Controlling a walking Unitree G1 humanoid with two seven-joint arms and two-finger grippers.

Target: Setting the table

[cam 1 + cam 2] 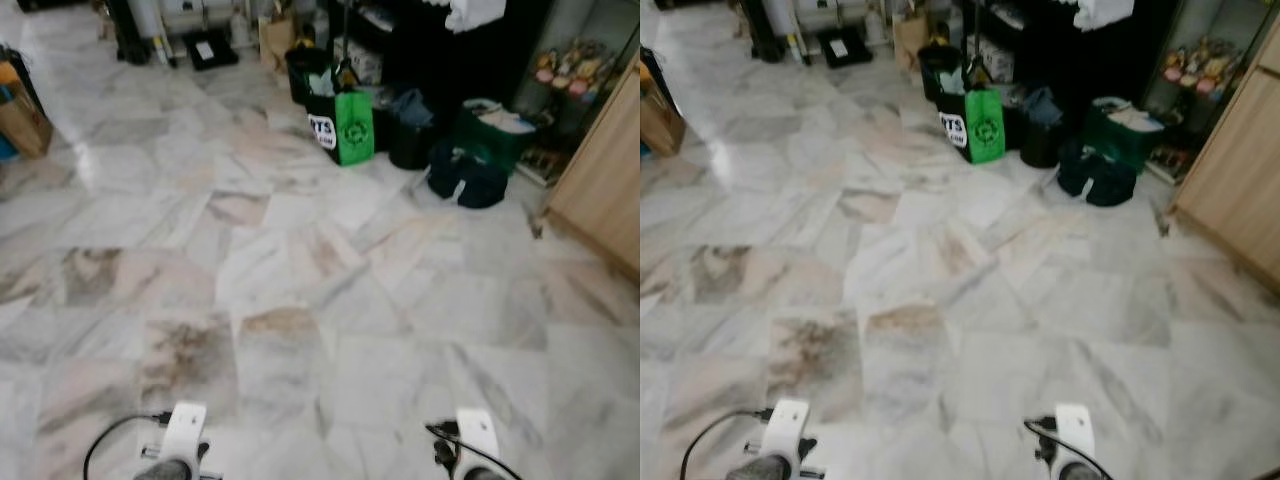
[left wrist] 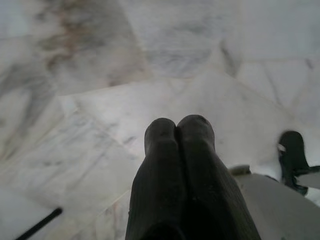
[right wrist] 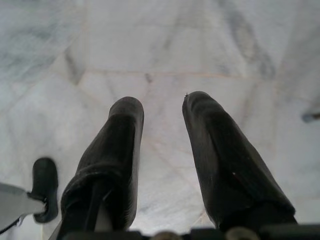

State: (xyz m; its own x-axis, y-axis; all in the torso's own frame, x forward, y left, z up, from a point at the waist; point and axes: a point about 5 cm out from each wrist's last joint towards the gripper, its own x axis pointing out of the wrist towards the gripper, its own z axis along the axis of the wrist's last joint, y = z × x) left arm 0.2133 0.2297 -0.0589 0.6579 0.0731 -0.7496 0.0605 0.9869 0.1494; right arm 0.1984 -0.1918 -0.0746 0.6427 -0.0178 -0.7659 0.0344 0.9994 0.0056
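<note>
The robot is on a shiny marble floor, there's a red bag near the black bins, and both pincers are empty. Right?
Not quite: the shopping bag is green, not red, as the left eye view shows. It does stand by the black bins on the marble floor, and both the left pincer and right pincer are empty.

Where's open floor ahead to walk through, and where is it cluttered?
The marble floor lies bare from the arms up to the green bag. Crowded beyond: dark bags cluster by the wooden cabinet; a cardboard box borders the far left.
</note>
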